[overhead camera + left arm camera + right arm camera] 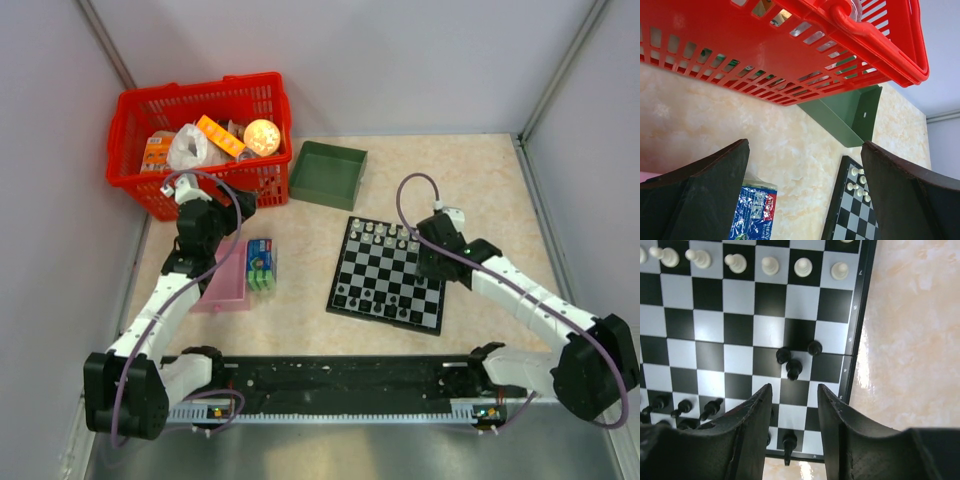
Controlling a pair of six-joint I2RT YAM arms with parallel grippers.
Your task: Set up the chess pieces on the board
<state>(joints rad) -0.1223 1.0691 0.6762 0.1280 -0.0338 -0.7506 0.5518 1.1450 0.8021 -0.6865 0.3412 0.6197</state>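
Note:
The board [388,275] lies at the table's middle. White chess pieces [385,235] line its far rows and black pieces [372,300] stand along its near edge. In the right wrist view the board [740,330] fills most of the frame, with white pieces [770,265] at the top, three black pieces [794,360] close together mid-board, and more black pieces [685,407] at lower left. My right gripper [794,395] is open above the board's right side, with a black piece [789,442] standing below the gap. My left gripper [805,150] is open and empty near the basket.
A red basket [200,140] with several items stands at the back left and shows close in the left wrist view [790,45]. A green tray [328,172] sits beside it. A pink tray [225,285] and a blue packet [261,263] lie left of the board.

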